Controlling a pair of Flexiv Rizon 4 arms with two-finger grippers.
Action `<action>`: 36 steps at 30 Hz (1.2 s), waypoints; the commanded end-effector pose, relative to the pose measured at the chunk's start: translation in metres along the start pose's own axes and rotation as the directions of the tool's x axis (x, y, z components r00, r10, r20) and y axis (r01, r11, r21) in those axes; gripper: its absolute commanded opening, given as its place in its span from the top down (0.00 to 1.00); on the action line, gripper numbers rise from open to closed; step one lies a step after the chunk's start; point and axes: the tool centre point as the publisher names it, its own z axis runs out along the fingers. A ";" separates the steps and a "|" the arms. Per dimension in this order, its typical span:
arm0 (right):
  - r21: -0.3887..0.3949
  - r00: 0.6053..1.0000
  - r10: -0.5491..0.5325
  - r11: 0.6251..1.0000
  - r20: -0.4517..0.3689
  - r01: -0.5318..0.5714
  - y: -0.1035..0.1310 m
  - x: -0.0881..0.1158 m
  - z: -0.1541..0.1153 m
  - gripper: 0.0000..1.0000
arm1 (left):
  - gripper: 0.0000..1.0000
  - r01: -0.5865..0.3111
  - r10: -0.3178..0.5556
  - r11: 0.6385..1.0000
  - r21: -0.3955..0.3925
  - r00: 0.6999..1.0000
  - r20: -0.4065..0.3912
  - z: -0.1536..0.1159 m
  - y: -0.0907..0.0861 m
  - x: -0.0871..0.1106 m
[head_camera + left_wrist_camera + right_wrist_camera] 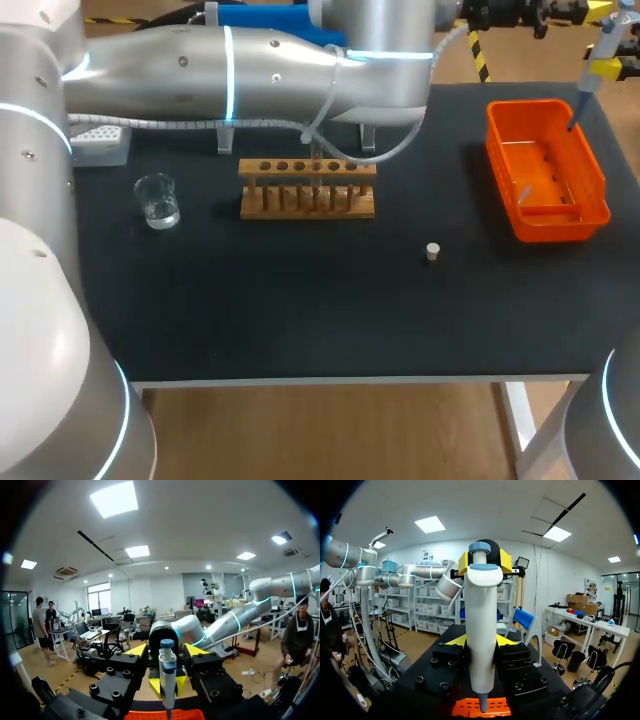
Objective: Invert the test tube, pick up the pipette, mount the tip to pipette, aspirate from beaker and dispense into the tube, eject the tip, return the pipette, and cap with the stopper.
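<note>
My right hand grips the pipette upright over the orange basket, at two o'clock on the bench. My left hand faces it, fingers wide. The stopper lies near centre.

The left arm's silver casing hid the black table's back left from you, upper left of the head view. What stood in the wooden rack was too small to tell. In the right wrist view, the white, blue-capped pipette covered the gap between the right gripper's fingers.
</note>
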 end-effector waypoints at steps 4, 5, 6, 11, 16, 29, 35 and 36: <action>0.004 1.000 0.001 1.000 0.000 -0.001 0.001 0.000 0.000 1.00 | 0.00 0.034 -0.034 0.998 -0.055 0.999 0.005 -0.067 -0.007 0.023; 0.004 1.000 0.001 1.000 0.000 -0.001 0.001 0.000 0.000 1.00 | 0.00 0.039 -0.039 0.997 -0.061 0.999 0.008 -0.075 -0.006 0.026; 0.004 1.000 0.001 1.000 0.000 -0.001 0.001 0.000 0.000 1.00 | 0.00 0.040 -0.040 0.997 -0.064 0.999 0.008 -0.082 -0.005 0.029; 0.004 1.000 0.001 1.000 0.000 -0.001 0.001 0.000 0.000 1.00 | 0.00 0.058 -0.054 0.993 -0.106 0.998 0.033 -0.118 0.000 0.045; 0.004 1.000 0.001 1.000 0.000 -0.001 0.001 0.000 0.000 1.00 | 0.00 0.056 -0.049 0.992 -0.113 0.997 0.058 -0.152 0.012 0.062; 0.004 1.000 0.001 1.000 0.000 -0.001 0.001 0.000 0.000 1.00 | 0.00 0.038 -0.030 0.997 -0.073 0.993 0.113 -0.210 0.044 0.096; 0.004 1.000 0.001 1.000 0.000 -0.001 0.001 0.000 0.000 1.00 | 0.00 0.065 -0.059 0.997 -0.042 0.990 0.126 -0.226 0.062 0.109; 0.004 1.000 0.001 1.000 0.000 -0.001 0.001 0.000 0.000 1.00 | 0.00 0.066 -0.060 0.997 -0.036 0.990 0.128 -0.229 0.064 0.111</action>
